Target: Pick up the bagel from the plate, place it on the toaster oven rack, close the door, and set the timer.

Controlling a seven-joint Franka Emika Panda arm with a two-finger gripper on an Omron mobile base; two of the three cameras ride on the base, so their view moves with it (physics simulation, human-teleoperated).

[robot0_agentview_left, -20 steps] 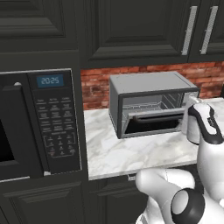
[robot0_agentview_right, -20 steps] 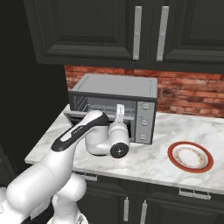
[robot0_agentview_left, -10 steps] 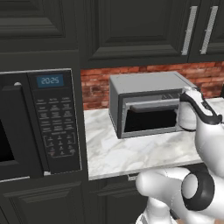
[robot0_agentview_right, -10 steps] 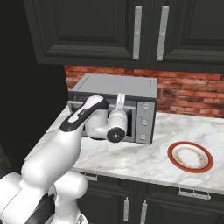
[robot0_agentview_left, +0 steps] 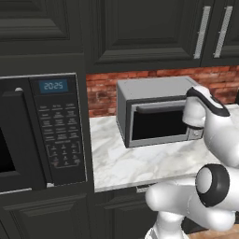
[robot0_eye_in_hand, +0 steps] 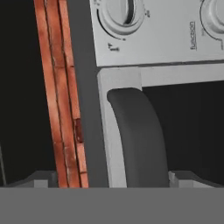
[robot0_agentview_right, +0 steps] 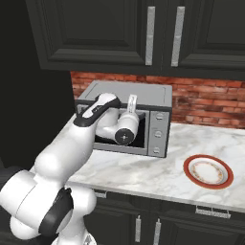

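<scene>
Microwave point(robot0_agentview_left: 42, 130): black, built in at the counter's left end, clock lit; I have no business with it
Counter point(robot0_agentview_left: 116, 163): marble, running rightward from the microwave; the toaster oven point(robot0_agentview_left: 149, 88) stands at its back edge against the brick wall point(robot0_agentview_right: 206, 98)
Door point(robot0_agentview_left: 161, 125): a second ago it was about halfway up and half a second ago it was nearly shut; now it stands upright against the oven's front, so I count the closing step as done or all but done
Bagel: by my reckoning it is on the toaster oven rack behind the door, though the glass is too dark from here for me to confirm
Gripper point(robot0_eye_in_hand: 113, 179): jaws spread wide, pinching nothing, at the door's right end; in the hand view the two tips sit either side of the bar handle point(robot0_eye_in_hand: 140, 140), which runs up between them
Knobs point(robot0_eye_in_hand: 118, 15): on the right panel, just past the handle's end in the hand view, none turned by me yet
Plate point(robot0_agentview_right: 187, 171): well to the right of the oven, near the counter's front edge, its white centre bare
Meaning for the task: picking, placing and closing look finished; the timer is what remains, so I expect to draw off the handle and shift right to the knob panel
</scene>
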